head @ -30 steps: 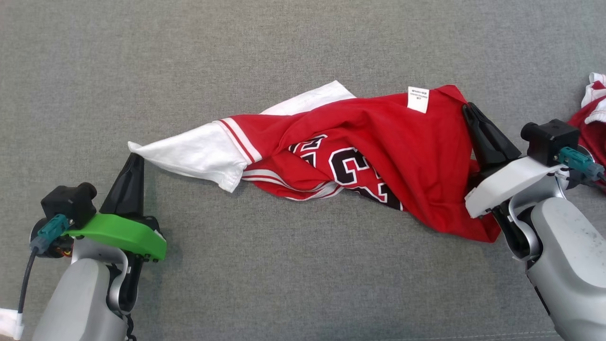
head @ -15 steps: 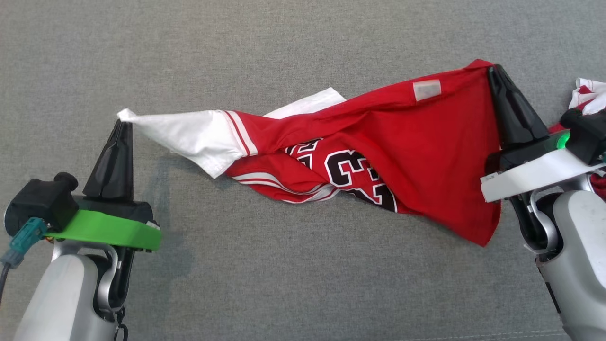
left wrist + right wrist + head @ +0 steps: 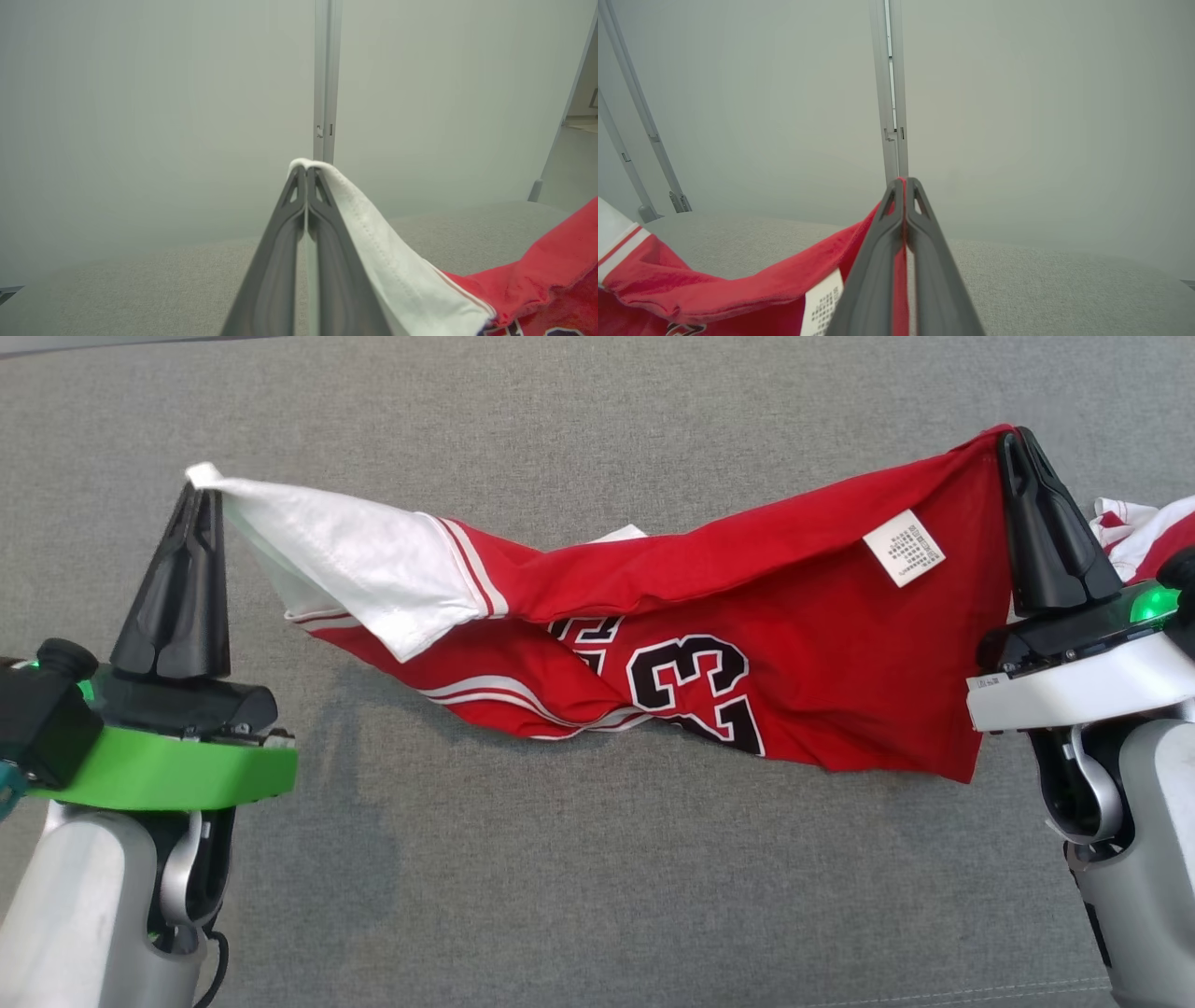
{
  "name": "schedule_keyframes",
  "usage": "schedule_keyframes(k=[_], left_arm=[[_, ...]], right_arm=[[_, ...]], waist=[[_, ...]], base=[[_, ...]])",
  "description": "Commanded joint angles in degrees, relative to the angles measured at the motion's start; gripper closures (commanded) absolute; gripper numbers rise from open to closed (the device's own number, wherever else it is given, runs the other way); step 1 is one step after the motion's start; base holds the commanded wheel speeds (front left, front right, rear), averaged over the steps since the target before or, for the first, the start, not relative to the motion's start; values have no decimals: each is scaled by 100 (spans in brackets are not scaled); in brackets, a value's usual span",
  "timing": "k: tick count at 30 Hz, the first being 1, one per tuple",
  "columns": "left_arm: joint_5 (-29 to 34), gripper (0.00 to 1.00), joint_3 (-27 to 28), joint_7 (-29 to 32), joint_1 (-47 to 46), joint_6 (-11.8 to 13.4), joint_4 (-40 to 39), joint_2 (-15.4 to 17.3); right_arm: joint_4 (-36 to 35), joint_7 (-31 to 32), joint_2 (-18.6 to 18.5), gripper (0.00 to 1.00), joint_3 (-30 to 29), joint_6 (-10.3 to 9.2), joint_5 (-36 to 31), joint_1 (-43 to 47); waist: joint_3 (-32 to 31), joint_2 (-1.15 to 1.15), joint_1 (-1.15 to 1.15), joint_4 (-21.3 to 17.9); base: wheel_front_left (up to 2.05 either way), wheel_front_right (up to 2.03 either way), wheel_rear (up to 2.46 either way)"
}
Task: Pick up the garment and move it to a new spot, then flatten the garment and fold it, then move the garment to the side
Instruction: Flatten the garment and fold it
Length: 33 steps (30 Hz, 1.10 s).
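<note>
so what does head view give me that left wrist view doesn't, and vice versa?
Head view adds: the right gripper shut on the red corner of the garment, the white care label, the 23 partly visible, and another red-and-white cloth at the right edge. Left wrist view adds: a pale wall with a vertical metal post behind the surface. Both: the left gripper shut on the white sleeve, red fabric beyond it, grey surface below.

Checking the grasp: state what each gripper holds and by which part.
The left gripper pinches the red jersey by its white sleeve tip; the right gripper by a red corner.
</note>
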Motion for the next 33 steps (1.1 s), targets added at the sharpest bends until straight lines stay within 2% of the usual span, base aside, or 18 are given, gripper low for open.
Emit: schedule_keyframes(k=[1, 9, 18, 24, 33], left_arm=[[27, 100, 53, -42, -153, 48, -106, 45], [133, 100, 125, -42, -843, 50, -389, 119], [159, 100, 133, 187, -2178, -69, -393, 183], [170, 100, 90, 292, -2979, -176, -207, 202], [75, 100, -82, 381, -3749, -304, 395, 39]], right_arm=[[-119, 40, 41, 100, -44, -4, -45, 53], [-493, 164, -56, 100, -238, -4, -38, -301], [-721, 356, -301, 100, -435, -4, 108, -1233], [-635, 422, -412, 100, -533, -4, 176, -1798], [-155, 471, -432, 100, -325, -3, 372, -2327]], waist=[[-77, 0, 0, -6], [-319, 0, 0, -22], [-507, 0, 0, -67], [-511, 0, 0, -73], [-318, 0, 0, -33]], base=[[0, 0, 0], [0, 0, 0], [0, 0, 0], [0, 0, 0], [0, 0, 0]])
